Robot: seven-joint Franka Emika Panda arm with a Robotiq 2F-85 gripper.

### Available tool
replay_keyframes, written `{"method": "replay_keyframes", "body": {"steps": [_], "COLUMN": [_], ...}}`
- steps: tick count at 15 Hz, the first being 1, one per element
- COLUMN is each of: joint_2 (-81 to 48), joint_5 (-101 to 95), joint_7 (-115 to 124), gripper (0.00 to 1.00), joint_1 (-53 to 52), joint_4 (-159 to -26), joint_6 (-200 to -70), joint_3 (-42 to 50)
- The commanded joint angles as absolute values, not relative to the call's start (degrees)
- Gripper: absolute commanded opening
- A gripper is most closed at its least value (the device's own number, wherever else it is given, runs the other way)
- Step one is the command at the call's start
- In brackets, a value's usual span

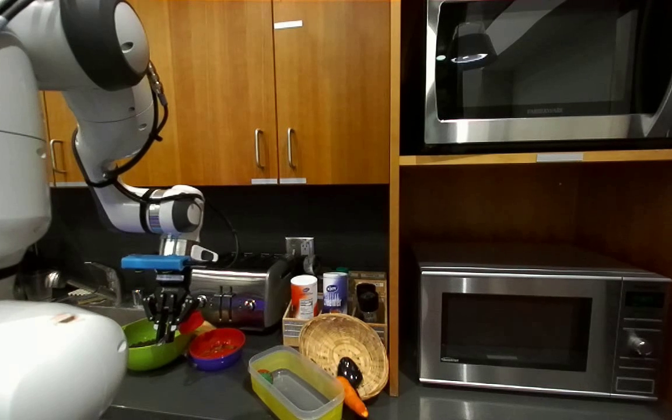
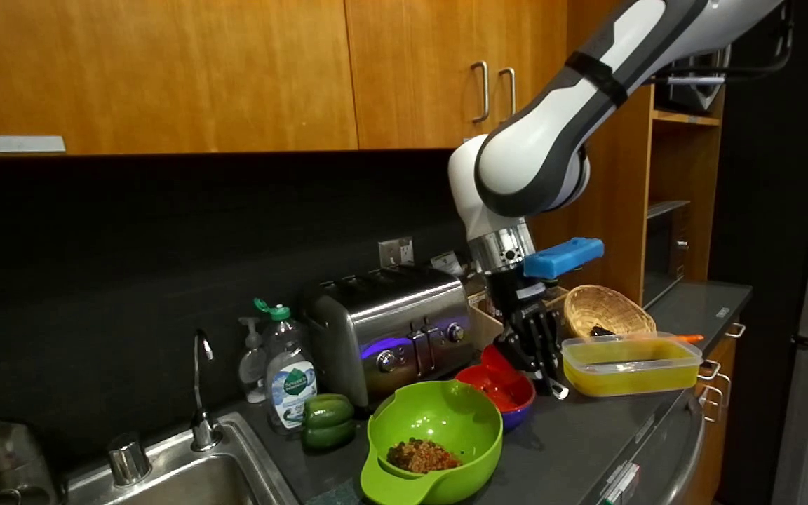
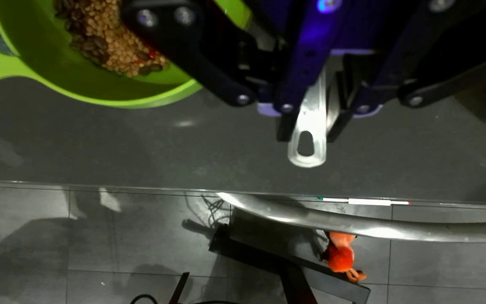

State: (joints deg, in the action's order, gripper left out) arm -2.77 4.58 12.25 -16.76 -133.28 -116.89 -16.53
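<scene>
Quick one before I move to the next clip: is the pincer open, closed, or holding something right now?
Pincer: closed, holding a metal handle whose holed end sticks out past its tips.

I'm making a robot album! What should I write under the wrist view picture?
The gripper holds a metal handle near a green bowl of grain-like bits.
</scene>
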Motion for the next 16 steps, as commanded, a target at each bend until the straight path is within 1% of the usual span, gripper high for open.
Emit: {"method": "replay_keyframes", "body": {"steps": [1,12,16], "joint_2": [-2.9,-6.2,-11.5], "joint_5": [3.2,-6.9,-3.6], "joint_7": [13.6,16.8,13.4], "gripper": [0.05,0.05,0.05], "joint_1": [-17.3,-20.4,-20.0], "joint_4": [-131.6,-125.9,-120.0], "joint_6": [-116.4,-118.9,-113.0], "joint_3": [-16.8,-19.0,-18.5]}}
